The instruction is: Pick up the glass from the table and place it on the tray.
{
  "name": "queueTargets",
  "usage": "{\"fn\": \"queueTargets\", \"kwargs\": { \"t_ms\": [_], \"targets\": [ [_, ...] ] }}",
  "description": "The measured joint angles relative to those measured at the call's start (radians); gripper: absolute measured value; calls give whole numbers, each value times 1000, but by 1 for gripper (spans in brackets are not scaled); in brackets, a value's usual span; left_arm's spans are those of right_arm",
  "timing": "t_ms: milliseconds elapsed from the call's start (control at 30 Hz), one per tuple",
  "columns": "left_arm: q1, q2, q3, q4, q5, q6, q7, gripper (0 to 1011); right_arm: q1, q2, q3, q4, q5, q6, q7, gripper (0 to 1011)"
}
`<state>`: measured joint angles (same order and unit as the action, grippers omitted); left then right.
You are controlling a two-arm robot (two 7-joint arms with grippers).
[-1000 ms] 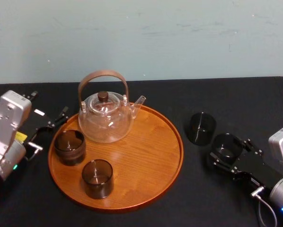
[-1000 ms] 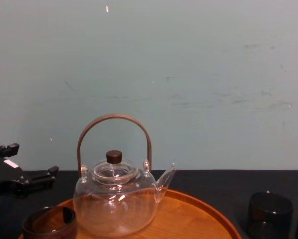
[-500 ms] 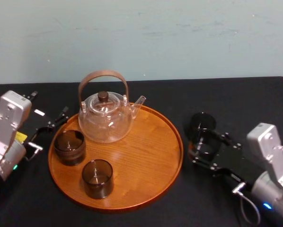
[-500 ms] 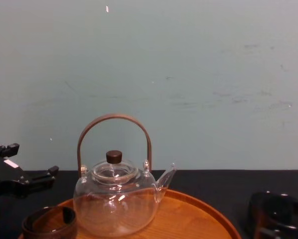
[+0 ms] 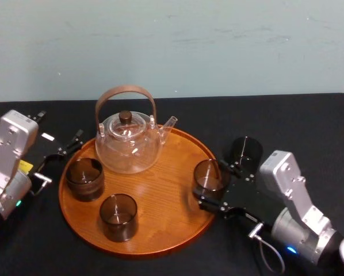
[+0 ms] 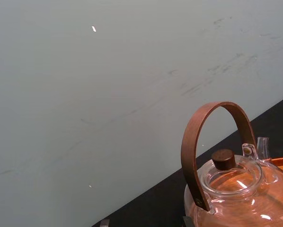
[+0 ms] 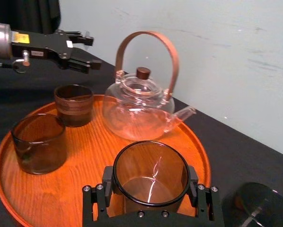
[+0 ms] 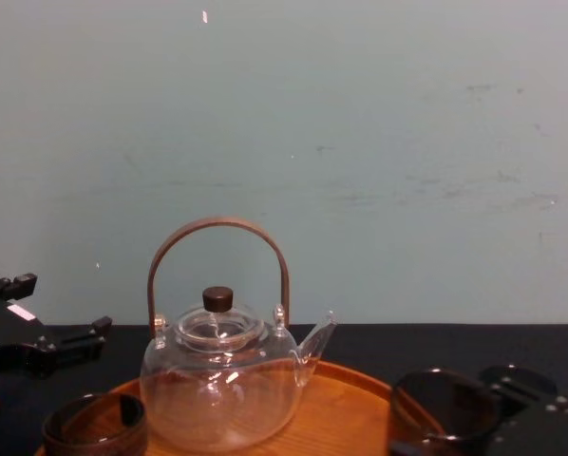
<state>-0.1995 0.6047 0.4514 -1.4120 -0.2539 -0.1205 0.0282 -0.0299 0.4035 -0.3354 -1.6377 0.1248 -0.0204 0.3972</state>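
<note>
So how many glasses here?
4. On the tray: left glass, front glass. Right gripper holds a third glass at the tray's right side. Fourth glass on the table, right of tray. Left gripper parked left of tray.

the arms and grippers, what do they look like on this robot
Both arms end in silver-grey boxy wrist housings carrying matte black two-finger grippers. The left gripper has slim black fingers, a yellow label, a small white sticker and a green light near the wrist. The right gripper has a wide black frame with visible screws, a thin grey cable and a blue light.
</note>
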Motion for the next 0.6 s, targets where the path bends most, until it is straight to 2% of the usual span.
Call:
{"fn": "queueTargets", "kwargs": {
  "t_ms": [233, 600],
  "targets": [
    [0, 0, 0, 0, 0, 0, 0, 1002, 34, -22, -50, 29, -16, 0, 6, 921],
    [0, 0, 0, 0, 0, 0, 0, 1001, 80, -53, -100, 79, -37, -2, 8, 921]
  ]
}}
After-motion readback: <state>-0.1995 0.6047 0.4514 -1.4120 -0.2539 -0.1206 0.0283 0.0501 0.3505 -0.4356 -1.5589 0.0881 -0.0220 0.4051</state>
